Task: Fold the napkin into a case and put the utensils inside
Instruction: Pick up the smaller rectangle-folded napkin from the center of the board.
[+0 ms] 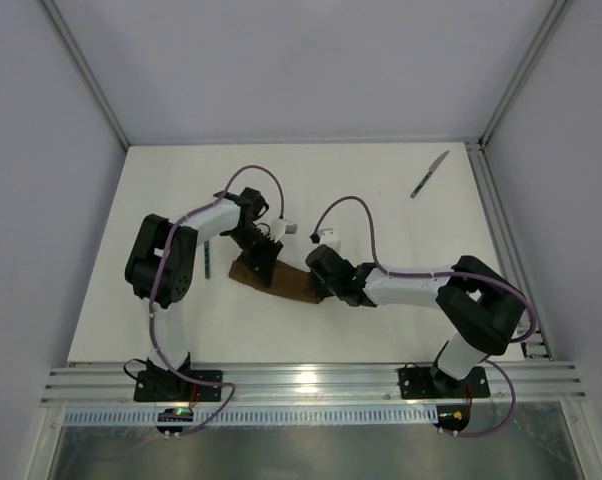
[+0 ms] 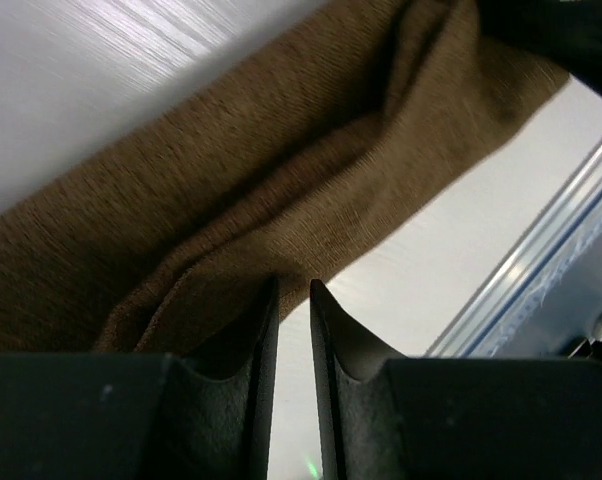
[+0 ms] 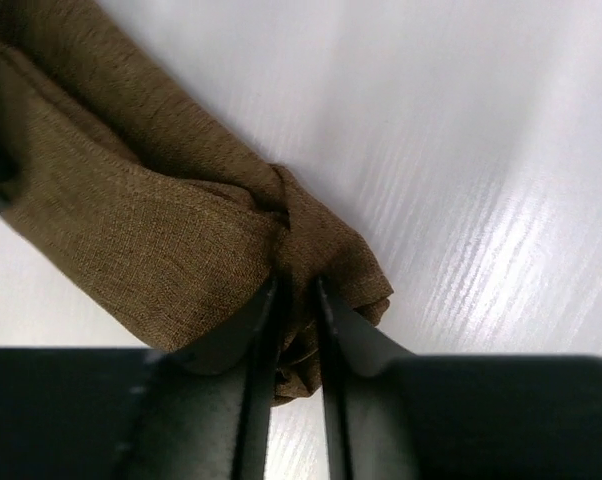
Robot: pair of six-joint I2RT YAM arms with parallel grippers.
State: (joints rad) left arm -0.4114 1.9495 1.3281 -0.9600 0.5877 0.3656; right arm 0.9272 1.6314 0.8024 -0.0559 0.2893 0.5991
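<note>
Napkin folded into a narrow strip, mid-table toward the near edge. Right gripper clamped on the bunched right end. Left gripper narrow, tips at the cloth edge, bare table visible in the gap. Knife near far right corner. Fork beside left arm.

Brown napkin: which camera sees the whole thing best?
The top external view: only it shows nearly the whole dark brown cloth napkin, bunched long and narrow. Each wrist view shows just one end, close up.
</note>
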